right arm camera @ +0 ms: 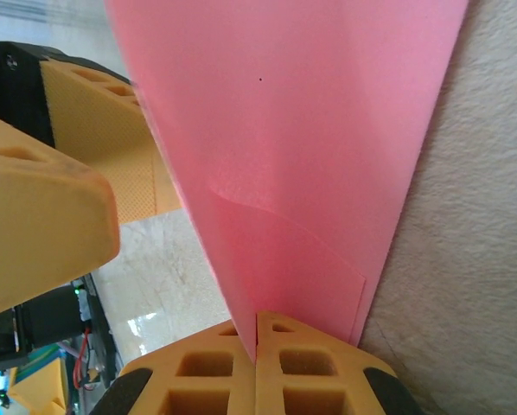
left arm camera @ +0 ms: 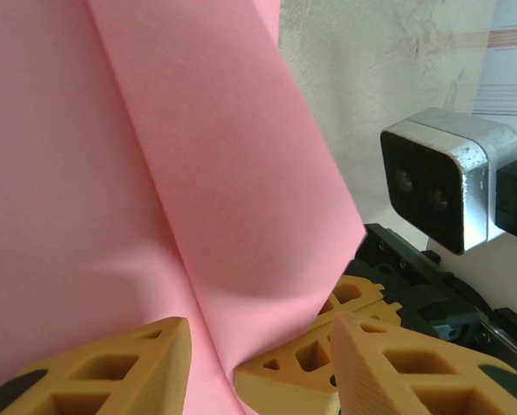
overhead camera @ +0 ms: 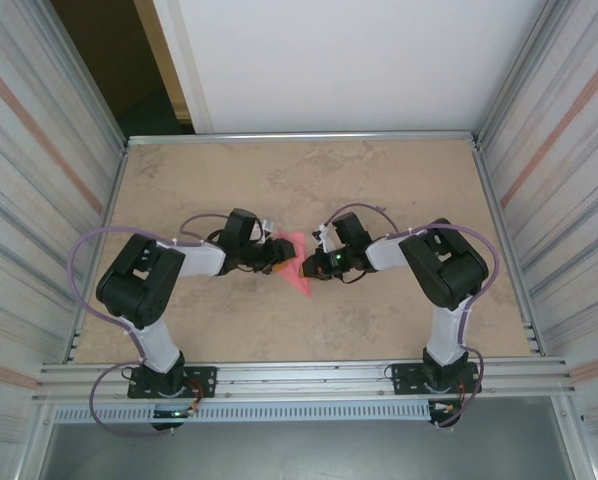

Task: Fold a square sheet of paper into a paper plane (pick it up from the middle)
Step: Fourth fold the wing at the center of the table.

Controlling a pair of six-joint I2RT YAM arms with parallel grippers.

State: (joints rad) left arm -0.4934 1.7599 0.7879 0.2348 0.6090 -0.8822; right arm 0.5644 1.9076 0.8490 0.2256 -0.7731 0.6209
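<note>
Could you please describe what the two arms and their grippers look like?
Both the left arm and the right arm have bulky black joint housings joined by white tubes. A lilac cable loops along each. The fingers are mustard-yellow plastic with cut-out holes and black bases.

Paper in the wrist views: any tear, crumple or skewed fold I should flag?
No tear or crumple. The square sheet of paper is a creased wedge, its narrow end pinched in the shut right gripper. One small oddity: near that pinch a layer bows out, its edge not flush. The left gripper straddles the paper, jaws apart.
</note>
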